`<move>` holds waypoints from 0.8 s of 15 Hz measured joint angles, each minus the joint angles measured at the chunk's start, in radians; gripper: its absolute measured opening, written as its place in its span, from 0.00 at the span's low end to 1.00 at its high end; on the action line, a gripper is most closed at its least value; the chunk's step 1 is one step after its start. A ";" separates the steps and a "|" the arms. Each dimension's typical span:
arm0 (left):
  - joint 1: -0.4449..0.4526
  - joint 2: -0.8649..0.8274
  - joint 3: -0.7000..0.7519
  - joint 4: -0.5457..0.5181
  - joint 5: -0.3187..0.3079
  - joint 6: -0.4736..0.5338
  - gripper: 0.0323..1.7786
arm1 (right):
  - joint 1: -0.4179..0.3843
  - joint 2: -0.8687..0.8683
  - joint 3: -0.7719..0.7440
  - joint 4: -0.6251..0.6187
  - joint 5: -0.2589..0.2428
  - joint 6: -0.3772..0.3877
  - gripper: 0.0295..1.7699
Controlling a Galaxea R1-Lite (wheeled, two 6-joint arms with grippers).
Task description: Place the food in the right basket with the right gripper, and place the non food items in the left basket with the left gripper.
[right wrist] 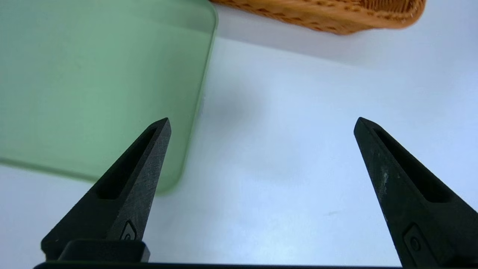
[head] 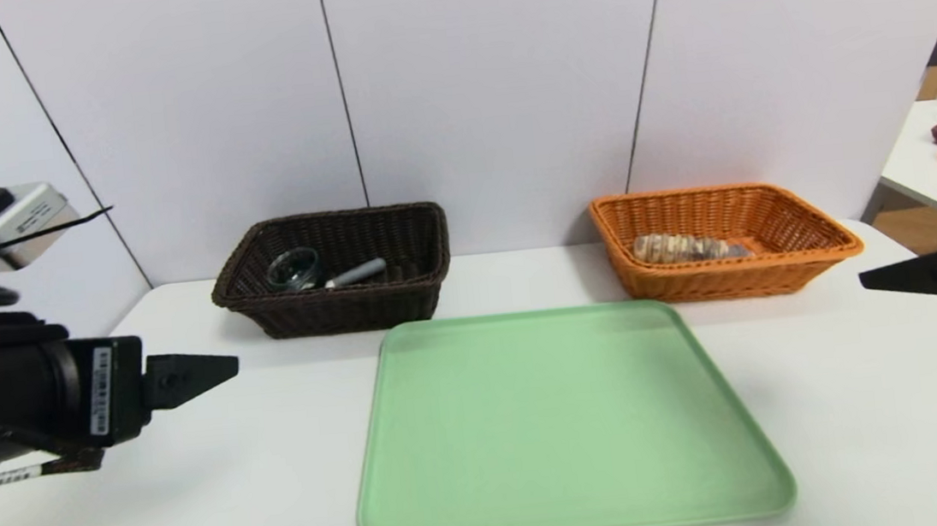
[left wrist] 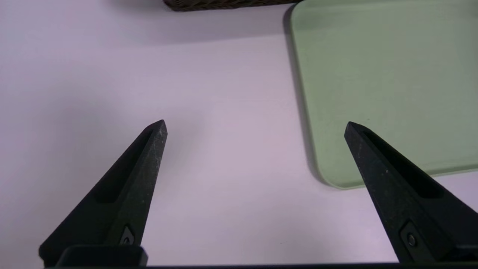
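The green tray (head: 570, 425) lies bare in the middle of the desk (head: 285, 504), its near edge close to the desk's near side, presumably so that both arms could reach what had to be sorted; the two baskets stand beyond its far corners, one to each arm's side, so neither arm would need to cross the other

In the dark brown basket (head: 344, 309), past the tray's far left corner, the glass cup (head: 295, 269) sits towards the left end and the peeler (head: 356, 274) lies beside it, grey handle slanting up, both kept together as non-food. In the orange basket (head: 746, 283), past the far right corner, the bread roll (head: 682, 248) lies lengthwise near the front wall, alone as the food

The left gripper (left wrist: 255, 121) is held over the desk off the tray's left edge, jaws wide and empty; the right gripper (right wrist: 263, 118) is off the right edge, its jaws equally wide with nothing between them. Held out there, they leave the tray free, and the sorting looks complete, with no further grasp called for
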 joint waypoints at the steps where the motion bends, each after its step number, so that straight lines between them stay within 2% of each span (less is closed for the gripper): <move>1: 0.001 -0.045 0.040 0.001 0.016 0.001 0.95 | -0.002 -0.071 0.048 0.003 -0.002 0.003 0.96; 4: 0.002 -0.166 0.145 0.003 0.044 0.004 0.95 | -0.007 -0.252 0.166 0.009 -0.016 0.007 0.96; 9: 0.005 -0.366 0.329 0.018 0.132 0.016 0.95 | -0.010 -0.503 0.319 0.014 -0.029 0.007 0.96; 12: 0.048 -0.485 0.438 0.027 0.147 0.077 0.95 | -0.028 -0.623 0.402 0.016 -0.035 0.005 0.96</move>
